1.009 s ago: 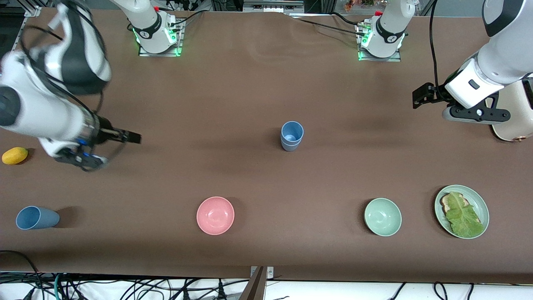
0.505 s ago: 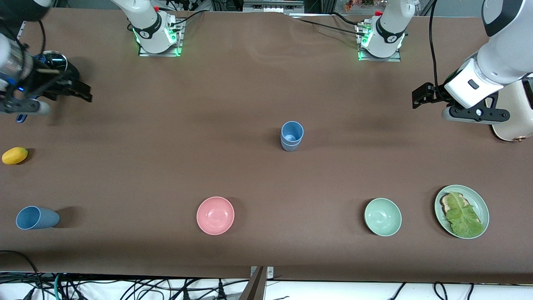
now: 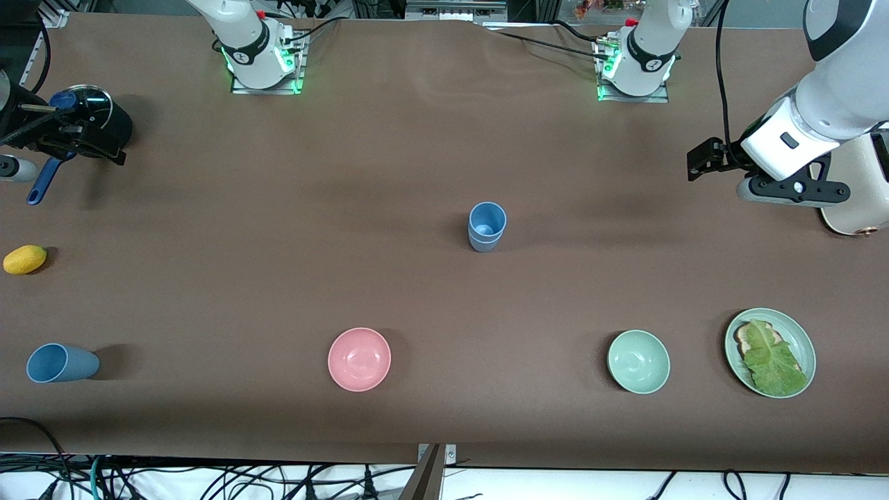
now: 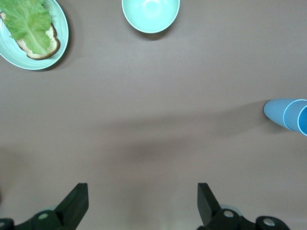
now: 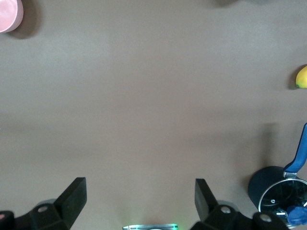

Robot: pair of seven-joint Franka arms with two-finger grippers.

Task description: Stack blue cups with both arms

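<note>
Two nested matte blue tumblers point(image 3: 487, 226) stand mid-tabletop; I see left gripper point(image 4: 142, 201) and right gripper point(image 5: 140, 199) fingers wide, empty.

Table point(image 3: 417, 139): brown matte cover, spans nearly full frame, slight wrinkle at 12 o'clock edge. Two metal base plates point(image 3: 267, 83) bolted along 12 o'clock side, green indicator lights lit on both. Cable bundles point(image 3: 208, 479) hang under the 6 o'clock edge, black w/ one green lead, over a white surface. Metal bracket point(image 3: 434, 455) at 6 o'clock, mid-edge. Aluminium framing point(image 3: 444, 8) and more wiring visible past 12 o'clock edge. Lighting: even, overhead, soft shadows on cover. Walls, windows, floor: not visible.
</note>
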